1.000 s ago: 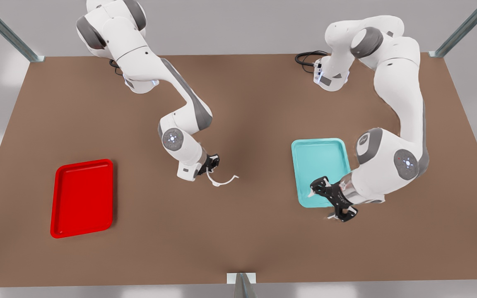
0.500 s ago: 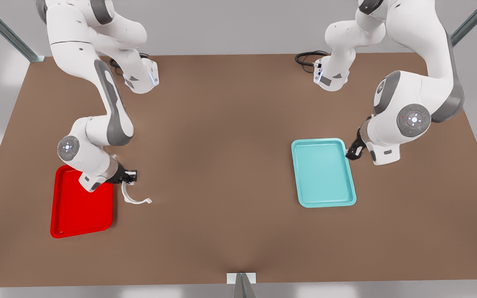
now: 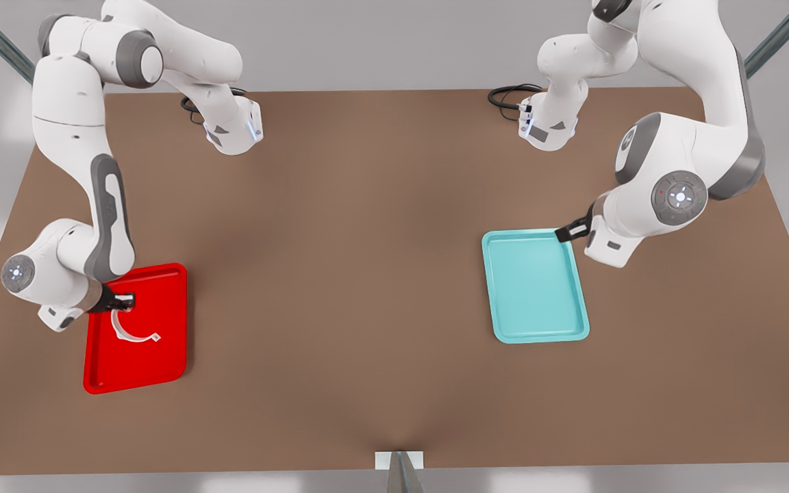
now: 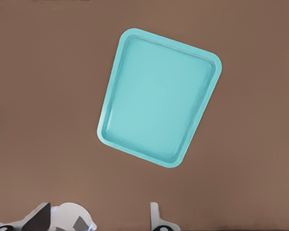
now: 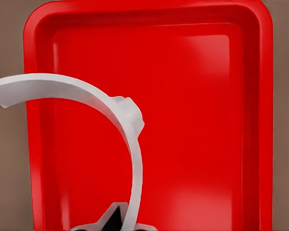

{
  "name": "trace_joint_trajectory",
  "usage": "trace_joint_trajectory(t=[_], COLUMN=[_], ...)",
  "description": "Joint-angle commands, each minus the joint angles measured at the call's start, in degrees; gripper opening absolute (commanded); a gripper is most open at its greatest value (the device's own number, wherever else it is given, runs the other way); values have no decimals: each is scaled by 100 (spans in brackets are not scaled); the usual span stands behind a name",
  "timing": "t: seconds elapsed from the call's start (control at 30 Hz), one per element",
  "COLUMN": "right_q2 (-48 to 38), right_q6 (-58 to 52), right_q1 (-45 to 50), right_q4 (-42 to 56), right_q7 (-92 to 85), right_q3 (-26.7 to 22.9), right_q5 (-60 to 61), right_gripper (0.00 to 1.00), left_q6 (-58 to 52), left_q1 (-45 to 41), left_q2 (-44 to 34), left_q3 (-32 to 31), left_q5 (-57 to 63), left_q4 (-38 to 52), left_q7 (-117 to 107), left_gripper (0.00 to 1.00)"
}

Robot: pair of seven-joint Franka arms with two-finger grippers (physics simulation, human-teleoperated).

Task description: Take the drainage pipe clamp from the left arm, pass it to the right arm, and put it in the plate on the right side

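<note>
White drainage pipe clamp [image 3: 131, 331] hangs pinched in the right gripper [image 3: 124, 301] over the red plate [image 3: 161, 363].

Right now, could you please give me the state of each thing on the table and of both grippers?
Clamp: held by one end, hanging over the red tray.
Red tray: flat on the table, nothing resting in it yet.
Teal tray: flat, holding nothing.
Right gripper: jaws shut on the clamp, above the red tray.
Left gripper: waiting by the teal tray's far corner.
</note>
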Motion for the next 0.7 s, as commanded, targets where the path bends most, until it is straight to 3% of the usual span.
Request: trace_joint_trajectory(t=[0.0, 0.03, 0.47, 0.57, 0.63, 0.67], right_q2=[33, 51, 7, -20, -169, -423], right_q6=[246, 246, 88, -648, -2785, -3304], right_q1=[-44, -62, -79, 105, 255, 255], right_q4=[35, 44, 281, 807, 1739, 1836], right_q7=[-1862, -1862, -1959, -1933, -1318, -923], right_q3=[-1, -1, 43, 69, 34, -1], right_q5=[18, 27, 36, -17, -131, -166], right_gripper=[21, 100, 100, 100, 100, 100], left_q6=[-35, -35, -26, -26, -26, -26], left_q1=[7, 7, 7, 7, 16, 16], left_q2=[-8, -8, 9, 9, 18, 18], left_q3=[-8, -8, -8, -8, -8, -8], left_q5=[3, 3, 12, 12, 12, 12], left_q4=[3, 3, 3, 3, 3, 3], left_q7=[2580, 2580, 2580, 2580, 2580, 2580], left_gripper=[100, 100, 100, 100, 100, 100])
